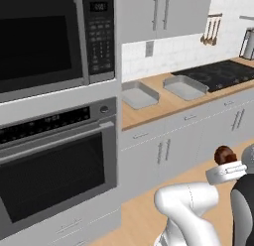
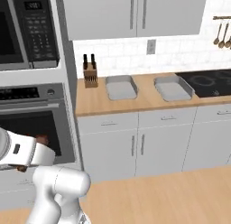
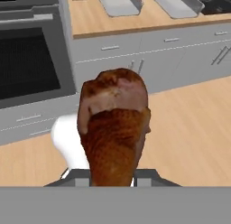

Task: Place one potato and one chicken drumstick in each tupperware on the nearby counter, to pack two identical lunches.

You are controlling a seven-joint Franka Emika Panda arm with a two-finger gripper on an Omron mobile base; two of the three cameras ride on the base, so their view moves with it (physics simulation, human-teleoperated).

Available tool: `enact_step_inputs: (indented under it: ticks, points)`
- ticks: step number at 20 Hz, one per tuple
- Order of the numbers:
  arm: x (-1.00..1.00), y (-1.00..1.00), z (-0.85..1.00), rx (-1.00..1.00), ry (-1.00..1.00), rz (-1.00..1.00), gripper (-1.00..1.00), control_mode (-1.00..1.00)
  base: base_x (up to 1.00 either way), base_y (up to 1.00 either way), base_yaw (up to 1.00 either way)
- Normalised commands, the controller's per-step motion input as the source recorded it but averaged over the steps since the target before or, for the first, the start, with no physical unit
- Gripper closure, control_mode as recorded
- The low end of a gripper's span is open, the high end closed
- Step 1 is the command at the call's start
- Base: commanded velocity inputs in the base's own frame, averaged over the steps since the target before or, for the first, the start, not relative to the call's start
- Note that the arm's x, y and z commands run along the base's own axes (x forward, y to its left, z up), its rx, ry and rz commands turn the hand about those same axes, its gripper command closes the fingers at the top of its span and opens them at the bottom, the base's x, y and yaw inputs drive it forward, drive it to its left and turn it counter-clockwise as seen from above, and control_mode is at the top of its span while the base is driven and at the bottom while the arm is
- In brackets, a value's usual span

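Clamped narrowly in the end effector [image 3: 113,184]: a chicken drumstick [image 3: 114,128], bulbous end pointing away from the hand, thin end hidden down between the fingers. Glossy red-brown skin, paler patch near the top of the bulb. Seen from the left base camera as a dark red-brown knob [image 1: 224,154] poking up just above the white wrist at the right edge, low in front of the grey cabinet fronts [image 1: 163,151]. In the right base view, only a sliver of red-brown [image 2: 41,139] peeking beside the white forearm, in front of the oven door [image 2: 31,133].

Held well apart from the tabletop [image 2: 135,101], out over the wooden floor [image 3: 189,119].

On the tabletop, two shallow light-grey tupperware containers side by side, near each other but not touching: left tupperware [image 2: 121,87] and right tupperware [image 2: 173,88]. Both showing bare grey bottoms, nothing inside. Right one just beside the black stovetop [image 2: 207,82]. Same pair at the top of the hand view [image 3: 118,2] [image 3: 178,5], and in the left base view [image 1: 140,95] [image 1: 184,87].

Wooden knife block [image 2: 90,74] standing upright at the tabletop's left end, near the left tupperware. Microwave [image 1: 49,36] above the oven.
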Motion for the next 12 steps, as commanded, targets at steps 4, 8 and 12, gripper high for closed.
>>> enact_step_inputs:
  ticks: [4, 8, 12]
  points:
    - [0.00, 0.00, 0.00, 0.00, 0.00, 0.00, 1.00, 1.00, 1.00, -0.81, 0.00]
    - [0.00, 0.00, 0.00, 0.00, 0.00, 0.00, 1.00, 1.00, 1.00, -0.69, 0.01]
    - [0.00, 0.00, 0.00, 0.00, 0.00, 0.00, 1.00, 1.00, 1.00, -0.42, 0.09]
